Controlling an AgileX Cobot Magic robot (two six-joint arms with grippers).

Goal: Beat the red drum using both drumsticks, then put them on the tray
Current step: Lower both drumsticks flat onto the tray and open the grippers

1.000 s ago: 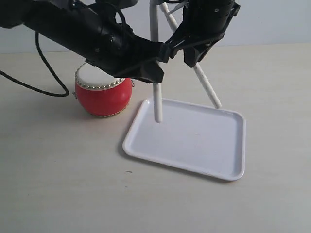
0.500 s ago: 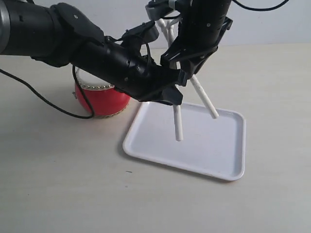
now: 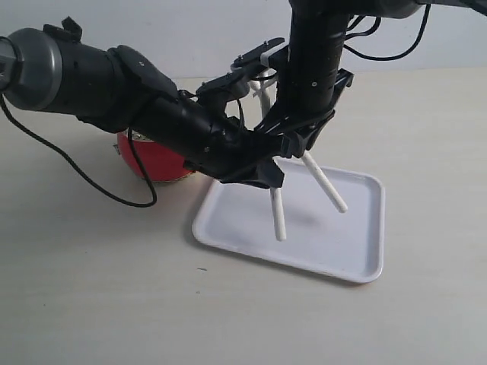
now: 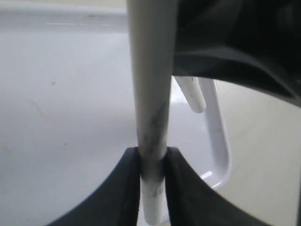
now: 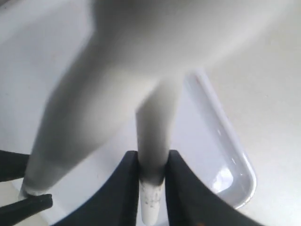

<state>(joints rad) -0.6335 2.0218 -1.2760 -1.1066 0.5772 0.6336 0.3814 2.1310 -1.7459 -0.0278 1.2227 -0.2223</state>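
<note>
The left gripper (image 4: 151,162) is closed narrowly on the left stick (image 3: 278,217). In the left wrist view its two black jaws press the stick from either side near one end, and a short stub pokes out past them at the bottom of the frame. The long part of this stick runs up to the top edge of that view. In the exterior view it hangs nearly upright below the gripper at mid-frame, with its lower end over the left half of the tray (image 3: 364,228). Whether the tip touches the tray cannot be told.

The right gripper (image 5: 153,165) is likewise clamped on the right stick (image 3: 327,186), its jaws pinching the stick close to one end. In the exterior view this stick slants down and to the right from the gripper, and its tip is over the right part of the tray. Contact there cannot be told either. The two grippers sit close together just above centre, left arm crossing in front.

The tray lies flat on the table (image 3: 426,114), right of centre in the lower half. The drum (image 3: 152,161) stands at mid-left, near the tray's upper-left corner and mostly hidden behind the left arm. A black cable (image 3: 91,182) loops over the table at left.
</note>
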